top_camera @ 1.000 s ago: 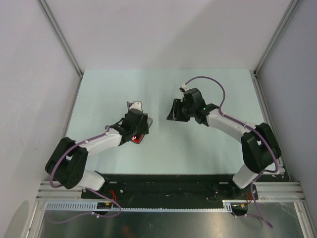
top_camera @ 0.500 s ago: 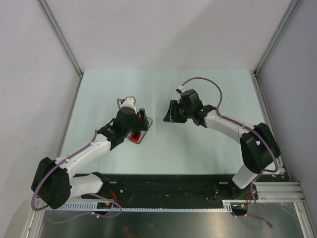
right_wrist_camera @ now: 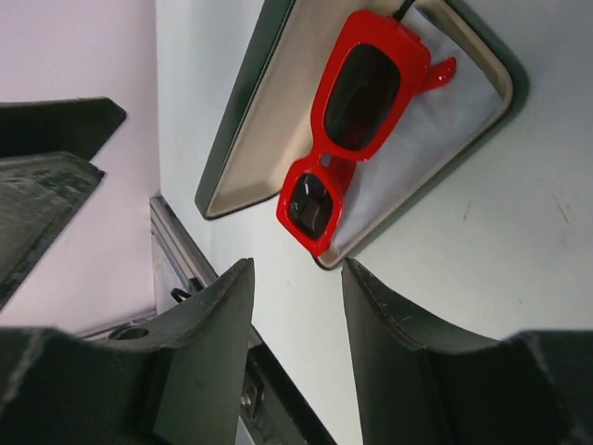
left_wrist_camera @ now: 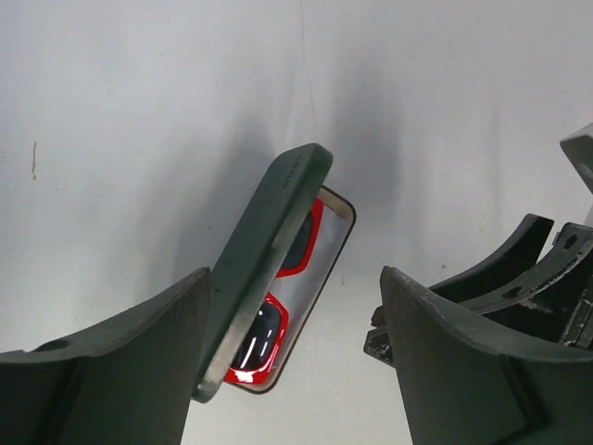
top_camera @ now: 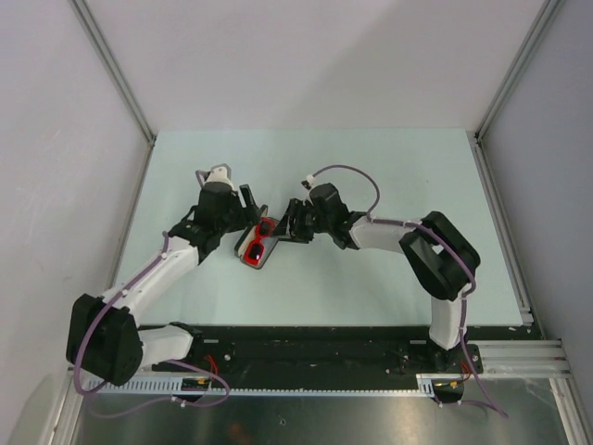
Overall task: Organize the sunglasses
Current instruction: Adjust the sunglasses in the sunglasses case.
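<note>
With the sunglasses (right_wrist_camera: 326, 158) lying in the open case (right_wrist_camera: 508, 85) and both claws spread apart, empty (left gripper (left_wrist_camera: 295, 306) facing the raised lid (left_wrist_camera: 269, 232), right gripper (right_wrist_camera: 296, 278) just beside the case), the lid is probably best eased shut only after the frame gets nudged fully inside.

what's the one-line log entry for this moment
sunglasses: lying in open case | lid: raised | left gripper: open, beside lid | right gripper: open, empty, near case
</note>
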Motion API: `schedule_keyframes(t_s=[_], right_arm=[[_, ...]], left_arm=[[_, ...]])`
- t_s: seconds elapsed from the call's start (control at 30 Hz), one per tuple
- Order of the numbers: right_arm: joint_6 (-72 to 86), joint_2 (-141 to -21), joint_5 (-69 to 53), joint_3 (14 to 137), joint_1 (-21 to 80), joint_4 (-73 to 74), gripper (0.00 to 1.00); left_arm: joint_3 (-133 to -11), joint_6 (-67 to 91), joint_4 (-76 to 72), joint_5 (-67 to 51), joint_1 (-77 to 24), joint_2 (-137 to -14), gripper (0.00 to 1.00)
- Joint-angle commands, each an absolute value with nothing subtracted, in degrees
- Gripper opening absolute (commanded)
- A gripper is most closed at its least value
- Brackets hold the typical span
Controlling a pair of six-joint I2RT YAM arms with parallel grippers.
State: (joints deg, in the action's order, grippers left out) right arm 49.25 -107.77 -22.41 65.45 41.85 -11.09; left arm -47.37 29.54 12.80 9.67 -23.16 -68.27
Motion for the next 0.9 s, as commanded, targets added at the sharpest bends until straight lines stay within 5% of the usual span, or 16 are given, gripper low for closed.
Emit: schedule_keyframes(t_s=[0.0, 0.87], right_arm=[[57.8, -111.3, -23.3, 65.4, 41.6, -24.0, 0.48], [65.7, -124.7, -24.0, 69.3, 39.1, -35.3, 0.33]], left_arm=[[-48.3, 28.5, 13.5, 2.6, -20.6, -71.8, 0.77], [-49.0, 28.7, 15.2, -2.1, -18.2, -82.3, 0.66]])
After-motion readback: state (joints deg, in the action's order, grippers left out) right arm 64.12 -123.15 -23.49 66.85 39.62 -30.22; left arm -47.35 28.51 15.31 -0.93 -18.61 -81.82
